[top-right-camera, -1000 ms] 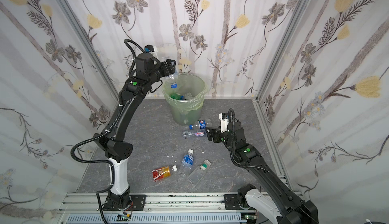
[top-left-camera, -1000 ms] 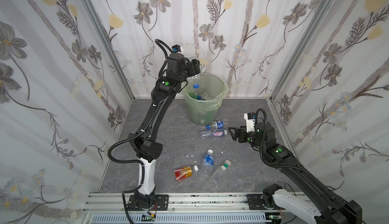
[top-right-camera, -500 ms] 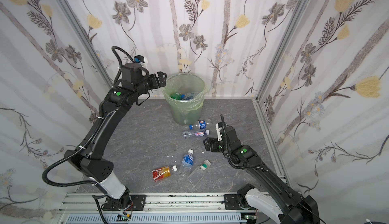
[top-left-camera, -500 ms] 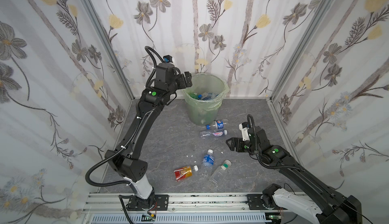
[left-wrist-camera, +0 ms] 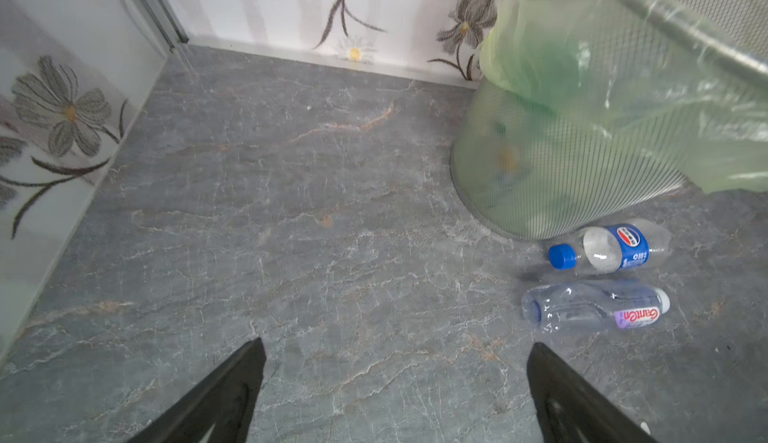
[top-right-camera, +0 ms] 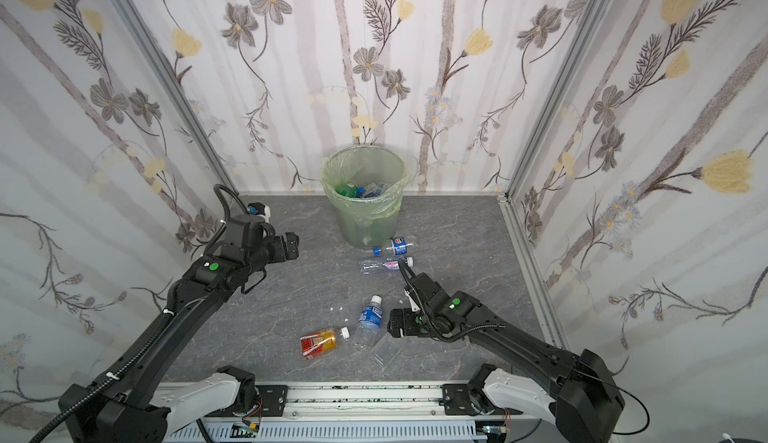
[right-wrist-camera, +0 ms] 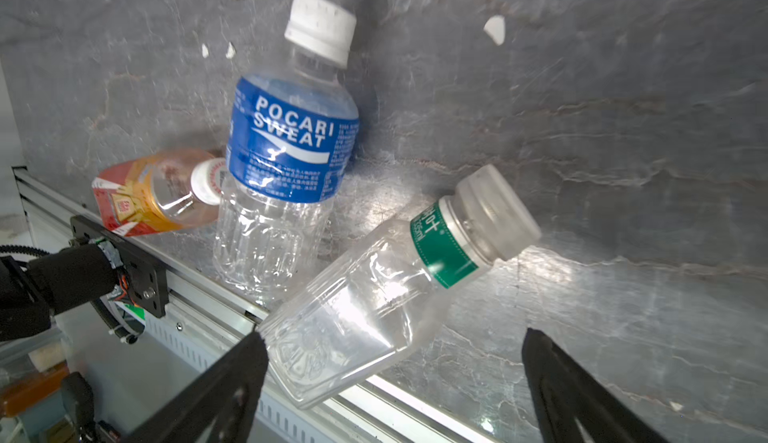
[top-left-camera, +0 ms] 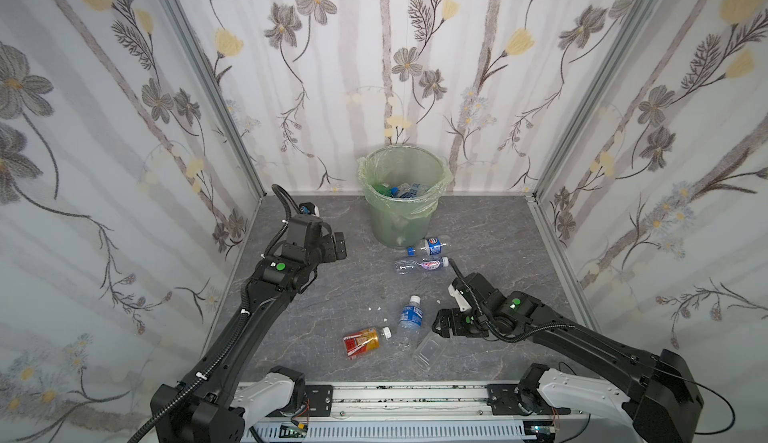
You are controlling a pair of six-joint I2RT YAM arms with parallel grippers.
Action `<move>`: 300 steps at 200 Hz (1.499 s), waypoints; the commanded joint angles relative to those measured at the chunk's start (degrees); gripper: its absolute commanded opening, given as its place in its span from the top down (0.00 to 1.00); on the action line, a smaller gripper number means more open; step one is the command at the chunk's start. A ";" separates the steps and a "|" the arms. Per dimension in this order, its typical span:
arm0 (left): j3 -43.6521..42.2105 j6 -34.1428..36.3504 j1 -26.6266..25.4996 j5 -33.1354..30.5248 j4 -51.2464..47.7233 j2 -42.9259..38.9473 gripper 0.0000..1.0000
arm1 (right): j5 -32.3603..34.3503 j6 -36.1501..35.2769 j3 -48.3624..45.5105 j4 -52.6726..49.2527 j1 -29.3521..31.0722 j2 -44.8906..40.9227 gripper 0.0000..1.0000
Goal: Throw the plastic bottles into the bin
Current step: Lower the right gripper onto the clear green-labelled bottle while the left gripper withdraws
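Grey floor [top-left-camera: 332, 291], bin [top-left-camera: 399, 229] near back wall [top-left-camera: 478, 87]

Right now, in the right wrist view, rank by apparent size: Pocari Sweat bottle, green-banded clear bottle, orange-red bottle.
1-2. Pocari Sweat bottle and green-banded clear bottle: about alike; the clear one is nearer the camera, so no ranking.
3. The orange-red bottle: clearly smallest, also farthest.

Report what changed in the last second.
The left hand released a bottle over the bin, then drew back and down to its left, open. The right hand came nearer the rail, opening over the clear bottle. The five floor bottles stayed put.
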 commanded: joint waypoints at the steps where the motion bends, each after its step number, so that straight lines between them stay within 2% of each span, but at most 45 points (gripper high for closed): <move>1: -3.18 -1.08 0.03 1.12 3.15 -3.12 0.00 | -3.37 1.54 0.96 3.41 2.95 3.43 0.04; 47: -5.46 -0.90 0.15 2.01 3.53 -5.94 0.00 | -4.54 4.35 1.16 8.19 5.98 9.02 0.07; 118: -6.10 -1.59 0.08 3.96 4.79 -4.62 0.00 | 0.54 5.14 2.05 10.39 6.23 14.93 0.11; 167: -6.80 -2.33 0.14 4.36 5.35 -4.38 0.00 | 6.54 2.70 4.40 6.54 6.20 16.35 0.24; 217: -7.06 -3.75 0.09 4.98 6.08 -3.58 0.00 | 10.14 0.51 4.52 5.39 4.82 16.30 0.30; 267: -7.70 -4.07 0.13 5.13 6.74 -3.49 0.00 | 11.37 -1.51 3.94 6.68 3.23 16.34 0.29; 300: -8.79 -4.32 0.13 5.29 7.01 -3.39 0.00 | 11.28 -1.96 3.54 9.29 2.34 19.49 0.29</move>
